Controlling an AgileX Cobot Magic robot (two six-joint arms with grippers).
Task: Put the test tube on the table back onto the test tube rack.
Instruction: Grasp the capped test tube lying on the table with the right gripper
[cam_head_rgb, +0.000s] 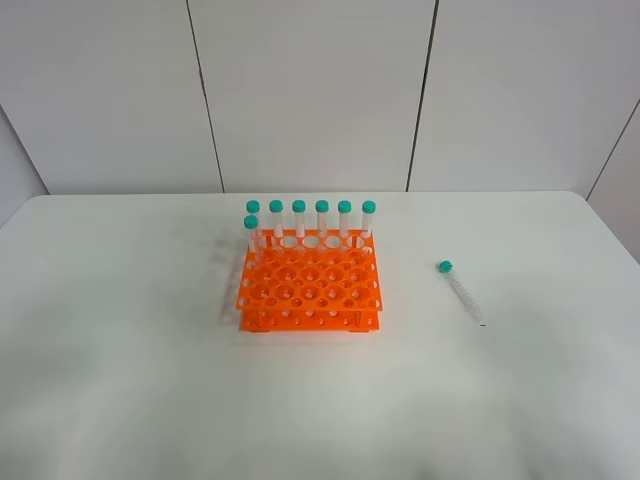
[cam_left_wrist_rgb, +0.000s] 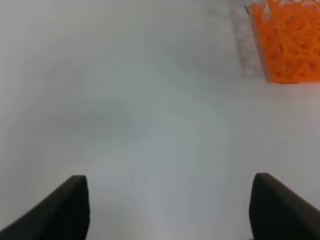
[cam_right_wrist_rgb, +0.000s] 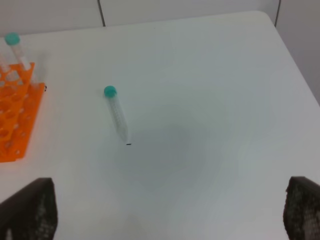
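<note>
Ext high view: the test tube (cam_head_rgb: 460, 290) is lying flat on the table (cam_head_rgb: 150, 380), well apart from the test tube rack (cam_head_rgb: 310, 285), off to the rack's right. Its cap (cam_head_rgb: 444, 266) is pointing toward the far edge, tip toward the cam. The rack is holding seven racked tubes (cam_head_rgb: 322, 220) upright: six along the back row, plus one in the next row at the left end. The other holes are showing empty. No arm is showing here.

Left wrist view: the left gripper (cam_left_wrist_rgb: 170, 205) is hanging over bare table w/ jaws spread wide and nothing between them. Only a corner of the rack is showing, no loose tube.

Right wrist view: the right gripper (cam_right_wrist_rgb: 167, 210) is gaping wide too, empty, w/ the test tube lying ahead of it and the rack edge off to one side.

Judging from this, the approach is the step in hand, and the right arm is looking better placed. Doing it well prob means coming down w/ jaws straddling the tube across its length, nearer the cap end, so it's hanging tip-down once lifted. It's round and smooth, so it's likely rolling if one finger touches first. Then it's a matter of aiming for an empty hole clear of neighbouring caps.
</note>
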